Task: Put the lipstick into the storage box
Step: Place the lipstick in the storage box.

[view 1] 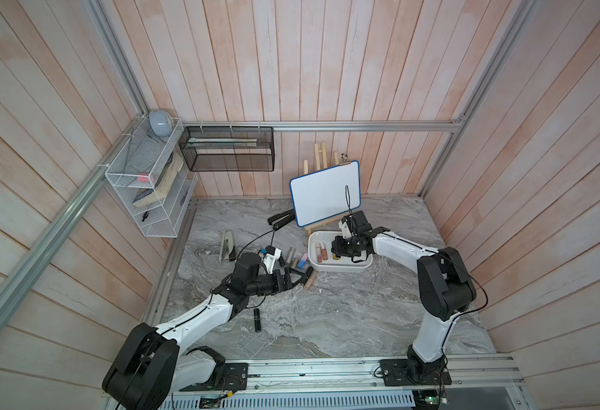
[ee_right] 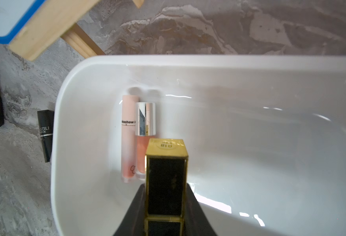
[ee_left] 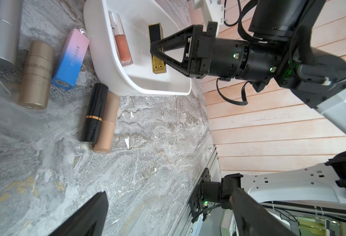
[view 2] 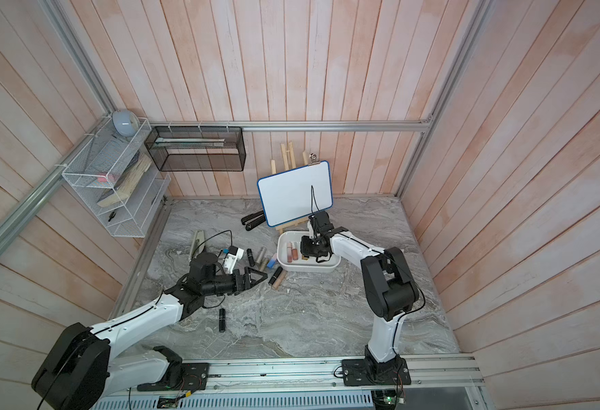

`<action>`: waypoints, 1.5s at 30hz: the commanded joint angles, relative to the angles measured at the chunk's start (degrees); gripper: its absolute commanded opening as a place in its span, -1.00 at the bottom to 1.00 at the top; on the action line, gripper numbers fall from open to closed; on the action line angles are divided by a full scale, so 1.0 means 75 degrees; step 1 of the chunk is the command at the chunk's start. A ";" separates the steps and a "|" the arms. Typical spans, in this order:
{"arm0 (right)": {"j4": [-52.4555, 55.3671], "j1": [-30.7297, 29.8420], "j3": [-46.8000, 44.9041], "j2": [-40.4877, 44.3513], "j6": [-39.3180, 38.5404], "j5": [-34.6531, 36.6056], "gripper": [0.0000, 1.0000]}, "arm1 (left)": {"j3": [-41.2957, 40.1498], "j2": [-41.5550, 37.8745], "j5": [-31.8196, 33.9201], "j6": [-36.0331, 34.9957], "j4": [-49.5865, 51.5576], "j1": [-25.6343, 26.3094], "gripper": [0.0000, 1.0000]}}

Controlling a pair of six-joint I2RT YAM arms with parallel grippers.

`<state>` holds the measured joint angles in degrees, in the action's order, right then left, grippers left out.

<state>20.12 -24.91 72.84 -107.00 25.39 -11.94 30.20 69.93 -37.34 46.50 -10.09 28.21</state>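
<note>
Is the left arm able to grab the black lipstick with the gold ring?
Probably yes. The left fingers stand open close to the black lipstick, nothing between them. A beige tube lying against its side might crowd the grip.

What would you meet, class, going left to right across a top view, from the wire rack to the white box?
In order: wire rack → silver tool → lone black lipstick → pink-blue lipstick → box.

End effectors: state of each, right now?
Left end effector: open, holding nothing.
Right end effector: shut on the gold lipstick, down inside the box.
</note>
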 commanded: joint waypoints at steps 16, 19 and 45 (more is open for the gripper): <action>0.0012 0.0051 0.0945 -0.1011 -0.0311 -0.0224 -0.54 | -0.0058 -0.0111 0.0056 -0.0405 0.0312 0.0036 0.99; 0.0112 0.0048 0.1068 -0.1139 -0.0376 -0.0160 -0.54 | -0.0050 -0.0107 0.0057 -0.0410 0.0325 0.0036 0.99; 0.0174 0.0061 0.1225 -0.1507 -0.0402 -0.0130 -0.22 | 0.0355 -0.0039 0.1240 -0.0861 0.1789 0.0036 0.99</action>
<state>20.62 -24.69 80.75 -117.64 22.44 -13.15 31.05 69.93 -31.07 41.45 0.45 28.21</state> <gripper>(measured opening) 0.385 0.995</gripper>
